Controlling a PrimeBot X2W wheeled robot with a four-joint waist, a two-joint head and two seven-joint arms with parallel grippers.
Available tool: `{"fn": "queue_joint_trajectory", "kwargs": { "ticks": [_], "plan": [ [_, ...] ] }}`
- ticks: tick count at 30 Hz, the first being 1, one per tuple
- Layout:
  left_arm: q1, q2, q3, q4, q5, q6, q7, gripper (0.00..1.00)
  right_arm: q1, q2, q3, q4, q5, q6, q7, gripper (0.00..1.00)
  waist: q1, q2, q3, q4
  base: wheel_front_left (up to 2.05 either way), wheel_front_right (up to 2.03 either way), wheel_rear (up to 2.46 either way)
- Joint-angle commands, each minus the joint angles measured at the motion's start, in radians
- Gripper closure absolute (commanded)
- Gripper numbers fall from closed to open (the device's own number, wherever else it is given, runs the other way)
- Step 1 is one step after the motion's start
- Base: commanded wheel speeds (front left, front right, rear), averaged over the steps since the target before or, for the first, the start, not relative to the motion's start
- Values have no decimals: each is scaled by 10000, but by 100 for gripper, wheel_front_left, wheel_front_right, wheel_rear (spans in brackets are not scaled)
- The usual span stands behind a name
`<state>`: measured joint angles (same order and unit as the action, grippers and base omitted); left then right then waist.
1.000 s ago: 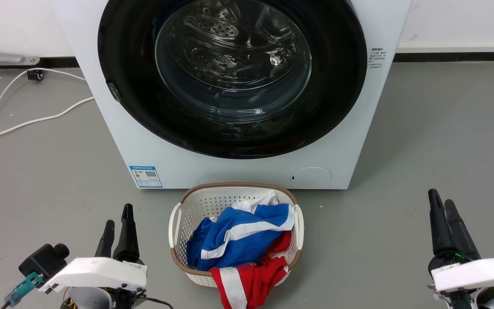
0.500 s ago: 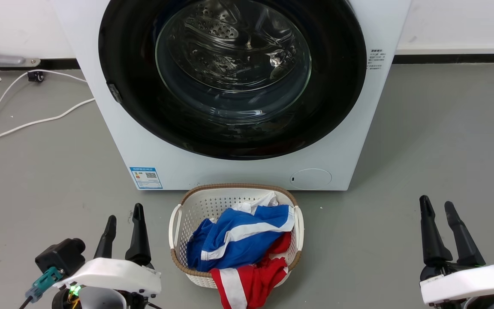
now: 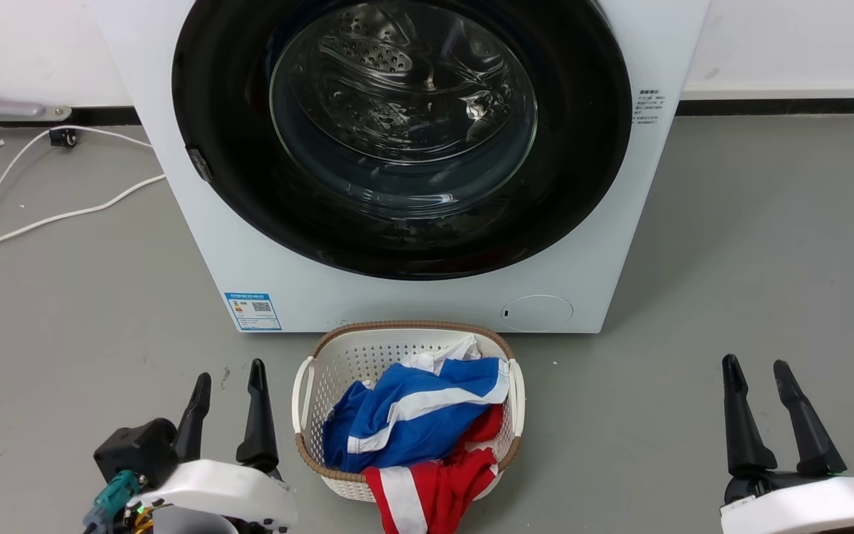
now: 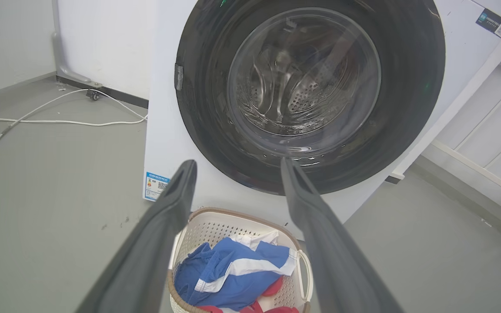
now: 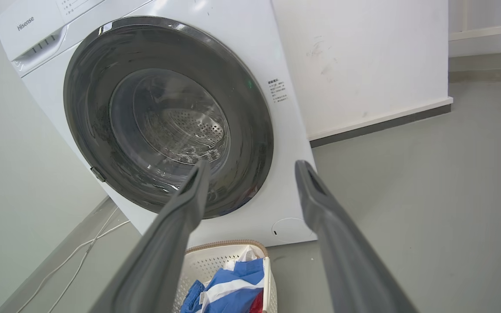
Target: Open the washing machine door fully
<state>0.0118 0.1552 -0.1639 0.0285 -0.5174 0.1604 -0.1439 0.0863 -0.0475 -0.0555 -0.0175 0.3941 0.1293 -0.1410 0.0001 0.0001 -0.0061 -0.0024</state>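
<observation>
- Nearest me, at the lower left of the head view, my left gripper (image 3: 228, 375) points up over the grey floor (image 3: 731, 259). Its jaws stand apart with nothing between them.
- At the lower right, my right gripper (image 3: 755, 366) points up the same way, jaws spread wide and empty, well apart from the other things.
- Between the two grippers sits a white laundry basket (image 3: 307, 415) with a brown woven rim. It holds a blue and white garment (image 3: 412, 415) lying over a red and white garment (image 3: 434, 482), which hangs over the near rim.
- Just behind the basket stands the white washing machine (image 3: 249, 252), with a blue label (image 3: 252, 310) low on its left and a small round white flap (image 3: 537, 313) low on its right.
- The washing machine door (image 3: 583, 148), a glossy black disc with a clear glass centre, lies shut flat against the machine's front. The steel drum shows through the glass. A small grey fitting (image 3: 199, 163) sits on its left rim.
- Left of the machine, a white cable (image 3: 56, 217) trails across the floor near the white wall (image 3: 768, 37).
</observation>
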Motion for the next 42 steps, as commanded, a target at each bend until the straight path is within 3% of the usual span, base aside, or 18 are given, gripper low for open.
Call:
{"fn": "queue_joint_trajectory", "kwargs": {
  "ticks": [1,21,42],
  "plan": [
    [-20,85,-57,-124,238,69,-72,0,15,-43,6,-162,-220,19,-97,0,0,-1,-5,0,0,0,0],
    [340,-117,-199,-92,2050,-17,-574,0,482,-43,77,-579,-1922,20,-596,0,0,-1,-63,-8,0,0,0],
    [671,-715,463,-44,3560,-678,-1000,0,785,-43,193,-847,-3321,22,-1016,0,0,-1,-62,-5,0,0,0]
  ]
}}
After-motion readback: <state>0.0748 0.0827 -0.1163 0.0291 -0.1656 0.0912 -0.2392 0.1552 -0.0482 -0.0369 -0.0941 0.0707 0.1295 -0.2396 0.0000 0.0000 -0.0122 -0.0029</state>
